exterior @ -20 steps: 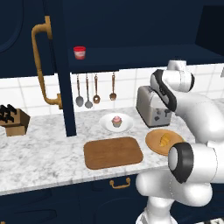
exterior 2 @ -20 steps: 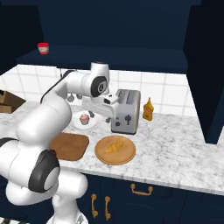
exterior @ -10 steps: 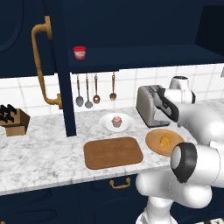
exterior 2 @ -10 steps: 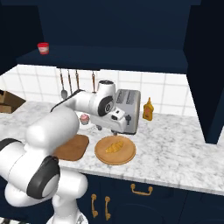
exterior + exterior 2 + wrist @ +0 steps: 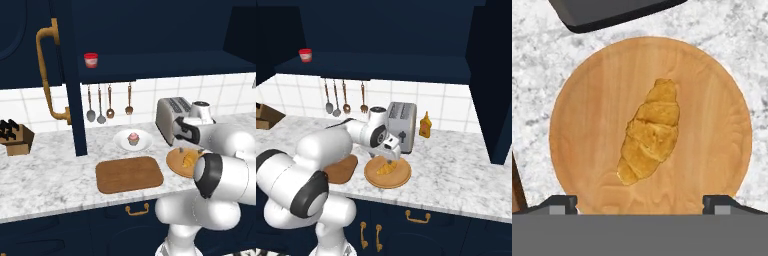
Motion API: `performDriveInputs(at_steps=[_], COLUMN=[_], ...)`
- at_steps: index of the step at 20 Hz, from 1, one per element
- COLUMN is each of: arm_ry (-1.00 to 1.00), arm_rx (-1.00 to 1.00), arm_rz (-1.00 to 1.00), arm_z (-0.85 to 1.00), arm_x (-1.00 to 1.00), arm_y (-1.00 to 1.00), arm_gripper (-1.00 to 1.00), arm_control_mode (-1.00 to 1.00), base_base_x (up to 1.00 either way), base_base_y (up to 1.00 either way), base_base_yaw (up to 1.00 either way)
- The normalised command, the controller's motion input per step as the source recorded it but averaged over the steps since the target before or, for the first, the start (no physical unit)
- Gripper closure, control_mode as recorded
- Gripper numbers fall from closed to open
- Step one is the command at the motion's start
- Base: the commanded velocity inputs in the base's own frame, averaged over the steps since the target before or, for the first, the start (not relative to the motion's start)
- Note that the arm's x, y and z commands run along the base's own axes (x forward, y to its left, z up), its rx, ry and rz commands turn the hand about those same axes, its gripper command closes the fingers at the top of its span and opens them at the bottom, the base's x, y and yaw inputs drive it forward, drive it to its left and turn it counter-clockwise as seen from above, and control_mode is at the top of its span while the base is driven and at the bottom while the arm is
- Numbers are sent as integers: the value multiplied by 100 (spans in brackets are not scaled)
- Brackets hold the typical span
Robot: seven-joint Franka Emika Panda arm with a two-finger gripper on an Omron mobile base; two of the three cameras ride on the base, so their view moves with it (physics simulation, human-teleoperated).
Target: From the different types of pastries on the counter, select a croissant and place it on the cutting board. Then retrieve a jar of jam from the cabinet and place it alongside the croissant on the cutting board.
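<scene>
Wide-open gripper (image 5: 640, 202) poised straight above the croissant (image 5: 649, 131)
The pastry lies diagonally between the fingertips; closing across its length could pinch a tapered end; it might slip onto the round plate (image 5: 587, 110).

even rendered light, soft shadows, sharp

Counter (image 5: 45, 175), white-grey marble: cutting board (image 5: 129, 174), round wooden plate (image 5: 587, 130), white plate (image 5: 121, 142), toaster (image 5: 170, 117), knife block (image 5: 14, 137), amber bottle (image 5: 425, 125).
</scene>
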Motion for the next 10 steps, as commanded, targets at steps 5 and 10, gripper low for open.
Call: performDriveInputs(at_steps=[5, 10], arm_ry=[-3, -3], arm_rx=[0, 0], arm_rz=[-1, 0], arm_z=[-39, -29], arm_x=[30, 14], arm_y=[-12, -14], arm_gripper=[-100, -100], arm_control_mode=[-100, -100], base_base_x=[0, 0], base_base_y=[0, 0], base_base_yaw=[0, 0])
